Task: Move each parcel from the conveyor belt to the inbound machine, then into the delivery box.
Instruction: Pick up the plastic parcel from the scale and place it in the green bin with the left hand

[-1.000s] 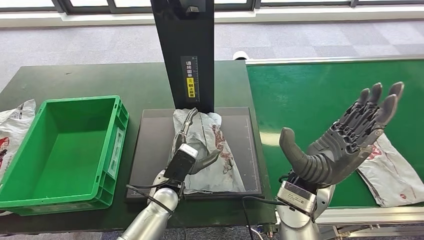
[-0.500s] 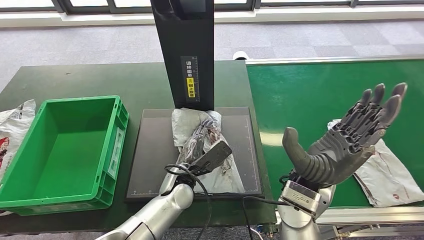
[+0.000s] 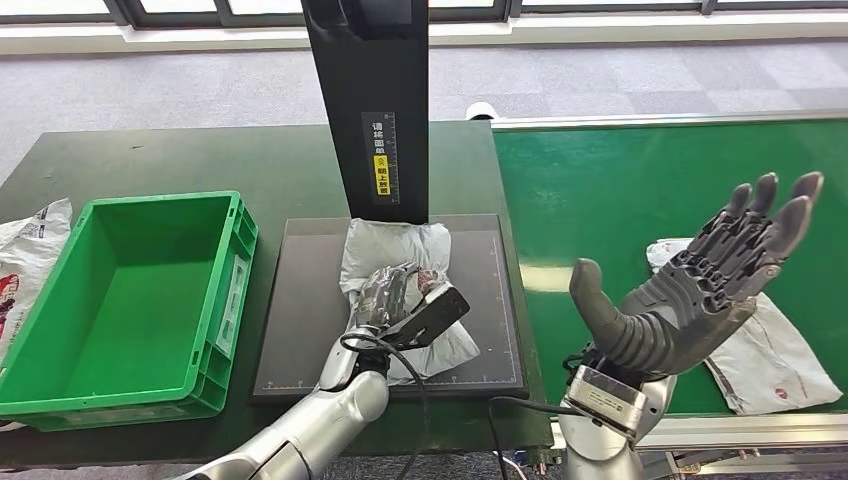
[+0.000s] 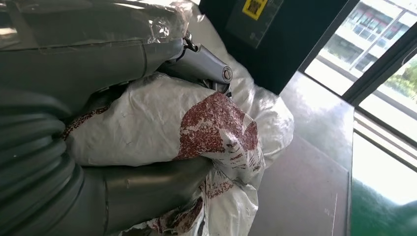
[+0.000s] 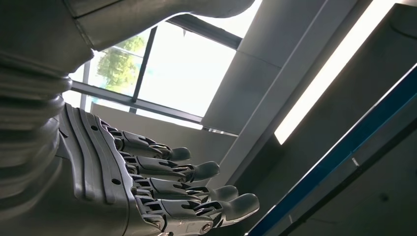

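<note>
A grey-white parcel with red print [image 3: 398, 270] lies on the dark scanning plate [image 3: 300, 300] of the inbound machine, below its black column [image 3: 375, 100]. My left hand [image 3: 395, 305] grips this parcel, bunching it up; in the left wrist view the thumb and fingers close around the crumpled parcel [image 4: 196, 128]. A second parcel [image 3: 770, 345] lies on the green conveyor belt [image 3: 620, 190] at the right. My right hand [image 3: 690, 290] is raised above the belt, palm up, fingers spread, holding nothing; the right wrist view shows its fingers [image 5: 162, 187] apart.
A green delivery box [image 3: 120, 300] stands on the dark table left of the plate. Another parcel [image 3: 25, 250] lies beyond the box's left side. The belt's metal rail [image 3: 700, 430] runs along the near edge.
My left hand has closed on the parcel on the plate and gathered it up. The parcel on the belt has drifted slightly left. My right hand stays raised and spread.
</note>
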Robot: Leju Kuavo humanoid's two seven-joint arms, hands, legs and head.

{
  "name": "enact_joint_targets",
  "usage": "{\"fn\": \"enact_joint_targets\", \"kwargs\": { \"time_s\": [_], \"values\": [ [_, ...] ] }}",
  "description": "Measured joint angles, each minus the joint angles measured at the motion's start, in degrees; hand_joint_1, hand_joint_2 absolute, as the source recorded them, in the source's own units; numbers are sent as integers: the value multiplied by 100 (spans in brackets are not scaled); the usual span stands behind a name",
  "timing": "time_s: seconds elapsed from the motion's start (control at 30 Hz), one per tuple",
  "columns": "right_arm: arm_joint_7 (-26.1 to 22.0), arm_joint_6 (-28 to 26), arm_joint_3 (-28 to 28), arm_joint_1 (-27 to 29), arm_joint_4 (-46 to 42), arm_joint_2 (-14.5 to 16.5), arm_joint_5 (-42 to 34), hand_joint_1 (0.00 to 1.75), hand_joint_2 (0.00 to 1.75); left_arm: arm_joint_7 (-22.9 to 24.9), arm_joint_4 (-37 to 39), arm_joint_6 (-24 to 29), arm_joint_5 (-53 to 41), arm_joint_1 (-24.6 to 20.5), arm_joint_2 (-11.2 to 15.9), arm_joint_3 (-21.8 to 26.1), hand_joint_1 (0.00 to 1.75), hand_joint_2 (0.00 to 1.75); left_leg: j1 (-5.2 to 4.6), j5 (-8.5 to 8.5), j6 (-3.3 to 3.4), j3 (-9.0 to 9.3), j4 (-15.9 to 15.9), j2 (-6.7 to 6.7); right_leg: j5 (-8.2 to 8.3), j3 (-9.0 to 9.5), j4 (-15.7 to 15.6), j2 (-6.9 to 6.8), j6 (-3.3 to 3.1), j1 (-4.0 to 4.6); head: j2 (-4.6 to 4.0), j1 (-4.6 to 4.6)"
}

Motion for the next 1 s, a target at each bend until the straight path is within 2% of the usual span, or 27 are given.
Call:
{"fn": "enact_joint_targets", "kwargs": {
  "time_s": [0.13,0.37,0.57,0.7,0.87,1.0],
  "values": [
    [0,0,-49,31,-1,-5,23,0,175,-62,-612,51,-1474,309,20,546,175,175,0,0,0,-2,0,1,0,-3,0,1,0,0,0,1],
    [0,-2,-85,53,-1,-5,36,0,175,-253,-1684,55,-2181,806,36,1333,175,175,1,0,0,-8,-1,2,-1,-8,1,2,0,1,0,1],
    [0,-2,-111,66,-1,-5,36,0,175,-398,-3293,61,-3048,1307,39,2013,175,175,2,0,0,-12,-2,5,-1,-11,1,3,0,1,0,-1],
    [1,-2,-120,68,-1,-7,10,0,175,-357,-4830,68,-3713,1668,94,2432,175,175,4,1,-1,-21,-2,9,0,-23,2,5,-1,4,0,-1],
    [0,-2,-124,89,-52,-8,-46,0,175,-278,-6294,71,-4110,1862,144,2831,175,175,7,2,-1,-22,-2,0,-2,-21,2,0,-1,6,0,-1],
    [0,-2,-124,116,-173,-9,-57,0,175,-280,-6982,71,-4182,1922,156,3095,175,175,6,2,-1,-22,-2,-1,-2,-20,2,-1,-1,5,0,-1]
  ]
}}
